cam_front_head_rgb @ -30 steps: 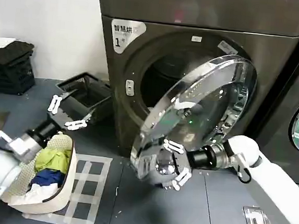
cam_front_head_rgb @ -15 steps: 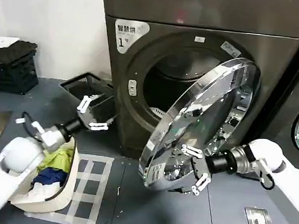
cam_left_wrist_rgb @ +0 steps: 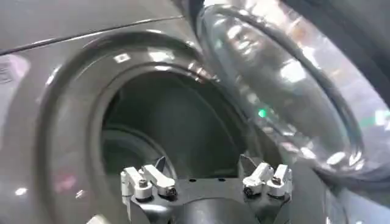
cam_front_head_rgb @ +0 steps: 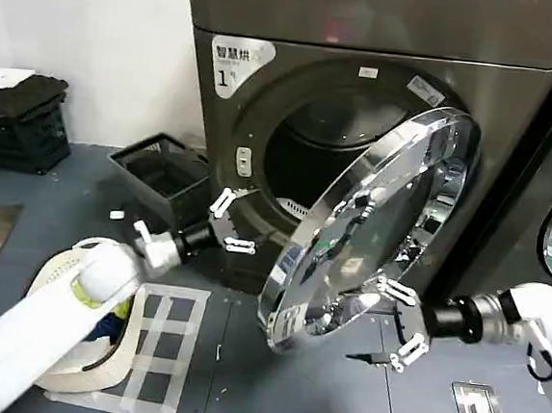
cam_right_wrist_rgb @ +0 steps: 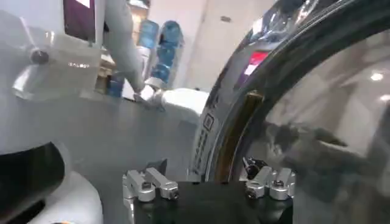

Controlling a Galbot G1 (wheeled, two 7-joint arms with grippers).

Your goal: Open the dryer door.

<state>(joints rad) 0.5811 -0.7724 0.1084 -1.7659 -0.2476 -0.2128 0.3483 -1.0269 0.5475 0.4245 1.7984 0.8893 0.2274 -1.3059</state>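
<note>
Large round chrome-rimmed dryer door (cam_front_head_rgb: 376, 225) stands ajar. Right gripper (cam_front_head_rgb: 399, 321), fingers spread, empty, just beside its lower rim. Left gripper (cam_front_head_rgb: 228, 226) likewise spread, empty, near the drum opening (cam_front_head_rgb: 309, 161).

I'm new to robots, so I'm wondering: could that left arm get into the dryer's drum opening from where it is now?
Probably yes. The dryer door is swung well open toward the robot's right, leaving the drum opening uncovered, and the left gripper, open, sits in front of the opening's lower left edge with nothing visible between them.

A white laundry basket (cam_front_head_rgb: 98, 365) of clothes sits on taped floor — behind it an open dark bin (cam_front_head_rgb: 158, 172), and a black crate (cam_front_head_rgb: 22, 126) by the wall.
</note>
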